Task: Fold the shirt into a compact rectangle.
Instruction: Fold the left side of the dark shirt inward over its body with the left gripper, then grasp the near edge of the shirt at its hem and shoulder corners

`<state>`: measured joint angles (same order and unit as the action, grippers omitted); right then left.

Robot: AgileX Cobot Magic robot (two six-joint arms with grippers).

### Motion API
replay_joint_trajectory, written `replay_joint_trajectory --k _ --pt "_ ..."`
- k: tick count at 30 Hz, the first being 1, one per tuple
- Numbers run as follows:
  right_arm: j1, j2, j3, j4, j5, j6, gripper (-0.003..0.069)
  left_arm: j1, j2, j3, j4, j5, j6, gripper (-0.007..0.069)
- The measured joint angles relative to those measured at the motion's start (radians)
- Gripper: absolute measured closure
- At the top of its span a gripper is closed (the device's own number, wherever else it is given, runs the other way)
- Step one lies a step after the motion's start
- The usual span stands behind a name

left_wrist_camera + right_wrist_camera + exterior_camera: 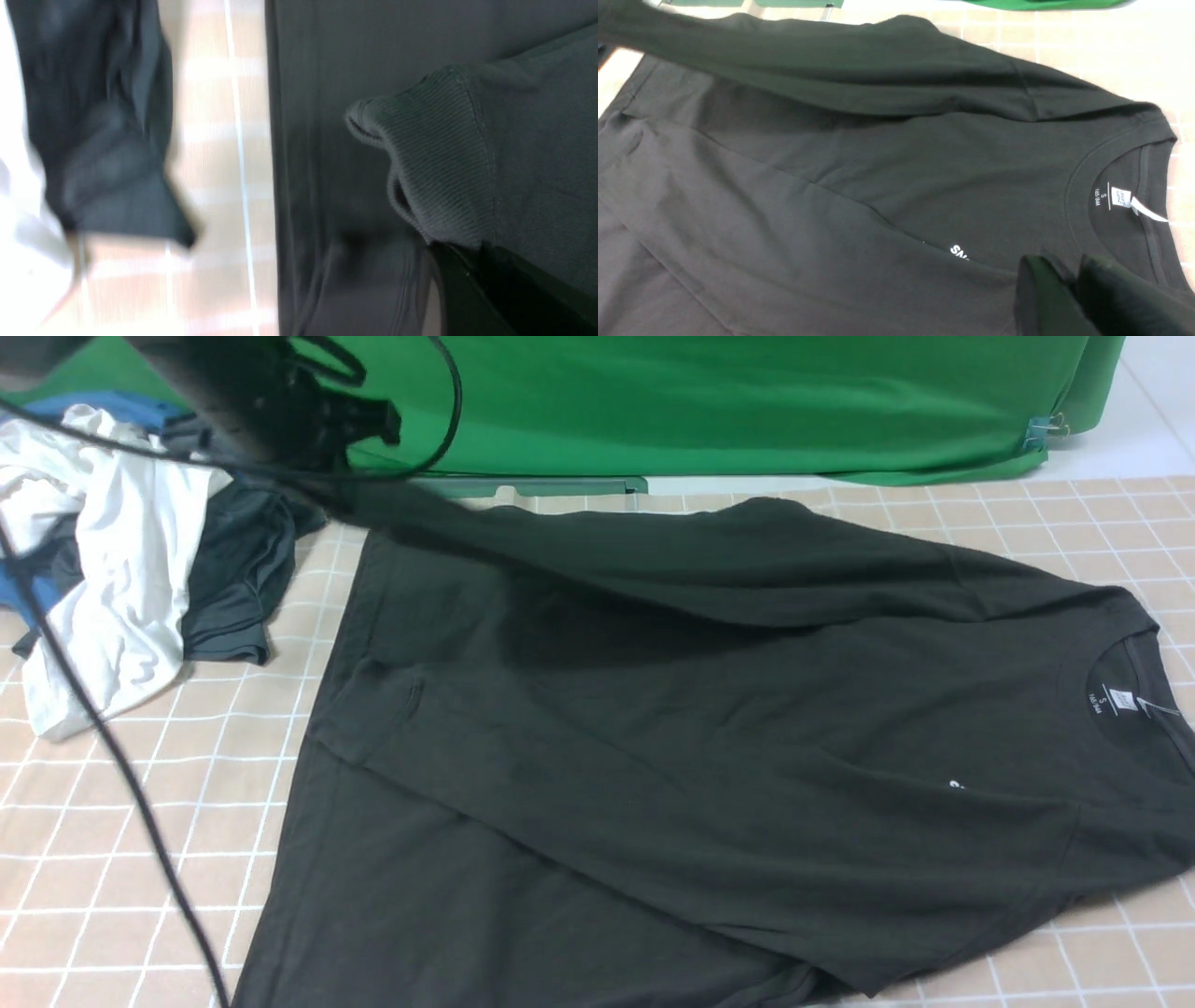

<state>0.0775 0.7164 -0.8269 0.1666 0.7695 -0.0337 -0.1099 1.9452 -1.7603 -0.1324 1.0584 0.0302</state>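
The black shirt (709,737) lies spread on the checked tablecloth (140,821), collar to the right with its white neck label (1116,702) showing. One long sleeve (653,551) is lifted and stretched across the far side toward the left. My left gripper (322,476) is shut on that sleeve's end. In the left wrist view the ribbed cuff (434,154) bunches just beyond the left gripper (467,252). My right gripper (1071,273) is out of the front view. It sits by the collar and the white print (959,252), part open and empty above the shirt.
A heap of clothes sits at the far left: a white garment (112,569), a smaller dark grey garment (238,569) and blue cloth (112,406). A green backdrop (747,401) hangs behind the table. A black cable (121,765) crosses the left side.
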Motion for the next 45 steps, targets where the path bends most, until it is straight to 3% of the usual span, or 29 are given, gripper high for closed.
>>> replay_joint_trajectory --k 9,17,22,25,27,30,34,45 --pt "0.000 0.000 0.000 0.000 -0.001 -0.001 0.0515 -0.001 -0.156 0.400 -0.010 -0.128 -0.062 0.0589" --pt "0.000 0.000 0.000 0.000 -0.004 -0.001 0.0515 -0.001 -0.163 0.573 -0.042 -0.195 -0.073 0.0576" --pt "0.000 0.000 0.000 0.000 -0.004 -0.001 0.0515 -0.001 -0.163 0.594 -0.037 -0.195 -0.073 0.0470" --pt "0.000 0.000 0.000 0.000 -0.004 -0.001 0.0515 -0.001 -0.168 0.594 -0.034 -0.160 -0.056 0.0361" --pt "0.000 0.000 0.000 0.000 -0.004 -0.001 0.0515 -0.001 -0.170 0.594 -0.023 -0.080 -0.043 0.0270" --pt "0.000 0.000 0.000 0.000 -0.001 -0.001 0.0515 -0.001 -0.177 0.618 -0.001 0.039 -0.043 0.0223" --pt "0.000 0.000 0.000 0.000 0.000 -0.001 0.0515 -0.010 -0.207 0.697 0.000 0.084 -0.043 0.0224" --pt "0.000 0.000 0.000 0.000 -0.003 0.000 0.0515 -0.035 -0.379 1.034 -0.003 -0.123 -0.059 0.0216"
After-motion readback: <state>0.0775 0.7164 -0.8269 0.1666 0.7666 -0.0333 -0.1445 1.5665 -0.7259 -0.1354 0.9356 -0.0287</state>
